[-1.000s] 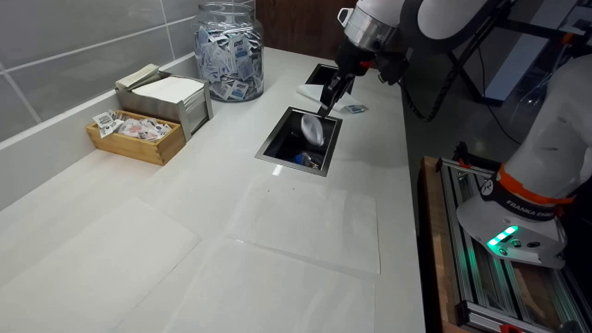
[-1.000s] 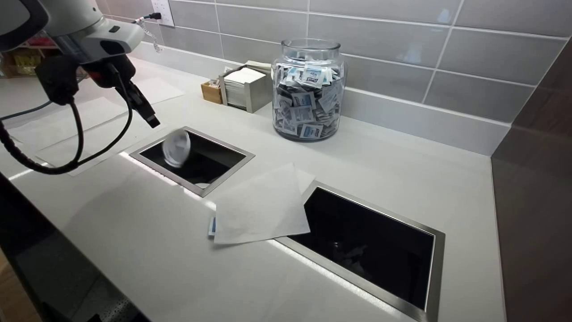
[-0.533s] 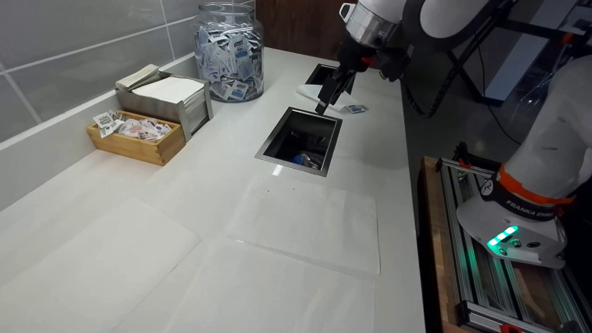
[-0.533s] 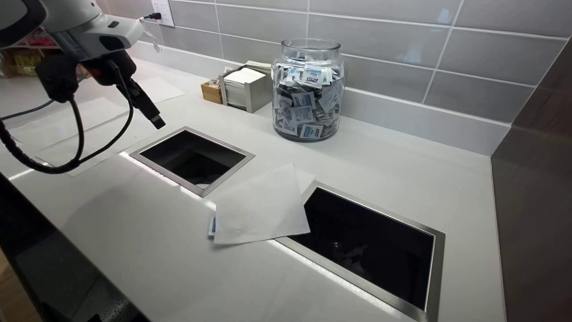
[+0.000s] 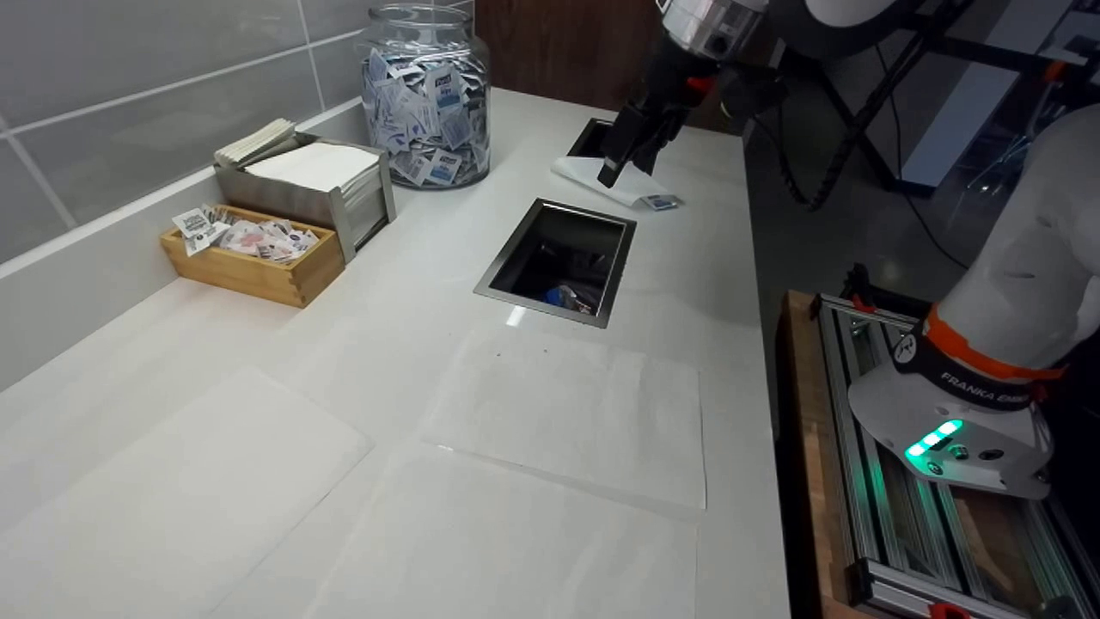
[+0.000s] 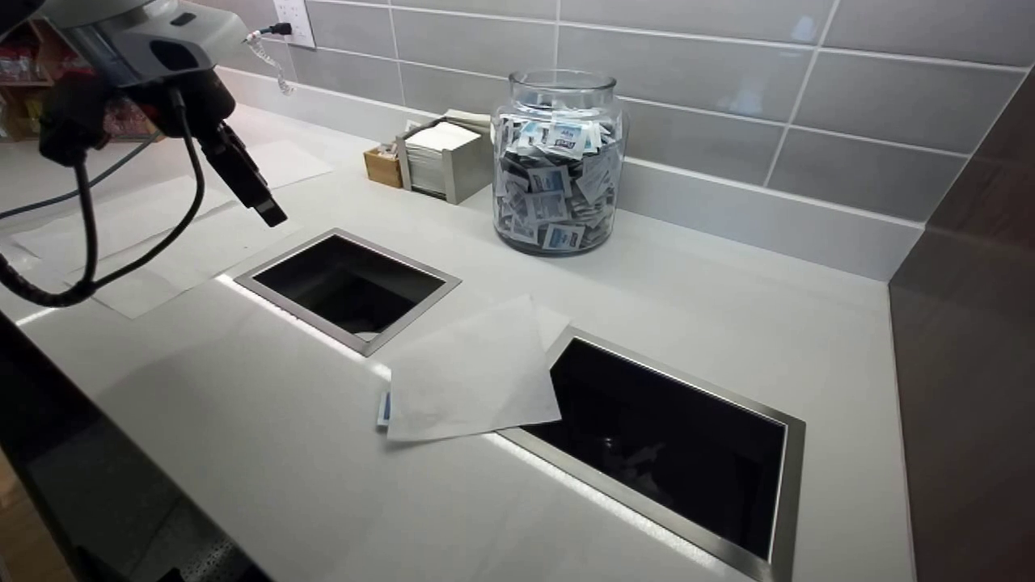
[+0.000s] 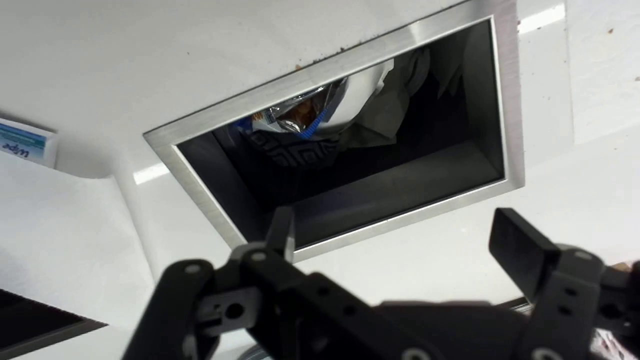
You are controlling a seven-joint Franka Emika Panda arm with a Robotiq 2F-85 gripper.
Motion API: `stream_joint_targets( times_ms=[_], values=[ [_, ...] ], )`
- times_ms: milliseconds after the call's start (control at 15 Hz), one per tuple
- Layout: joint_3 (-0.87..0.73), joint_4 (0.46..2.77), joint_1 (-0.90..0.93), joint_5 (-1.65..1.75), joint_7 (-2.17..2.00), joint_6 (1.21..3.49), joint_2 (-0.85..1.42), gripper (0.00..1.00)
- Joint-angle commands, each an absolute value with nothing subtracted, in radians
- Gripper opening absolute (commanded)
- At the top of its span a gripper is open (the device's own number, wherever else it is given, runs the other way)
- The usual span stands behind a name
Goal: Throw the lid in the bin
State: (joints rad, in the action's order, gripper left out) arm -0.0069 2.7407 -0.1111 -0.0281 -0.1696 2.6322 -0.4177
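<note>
Gaping wide, nothing held: pincer [image 7: 397,232], near steel-rimmed bin [image 7: 410,218]; lid, not distinguishable, presumably light, thin, springy, best pinched at its edge.

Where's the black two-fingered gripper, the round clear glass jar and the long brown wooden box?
Black two-fingered gripper [image 7: 395,225]: wrist view, midway between its fingertips.
Round clear glass jar [image 6: 562,99]: an exterior view, on its neck.
Long brown wooden box [image 5: 234,273]: an exterior view, its long wall.
</note>
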Motion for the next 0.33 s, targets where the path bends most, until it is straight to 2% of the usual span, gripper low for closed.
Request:
stream_joint_targets(
  times_ms=[0,267],
  values=[
    [-0.007,2.74,-0.118,-0.027,-0.187,2.608,-0.436,1.0],
    [-0.001,2.743,-0.129,-0.027,-0.211,2.578,-0.476,1.0]
  ],
)
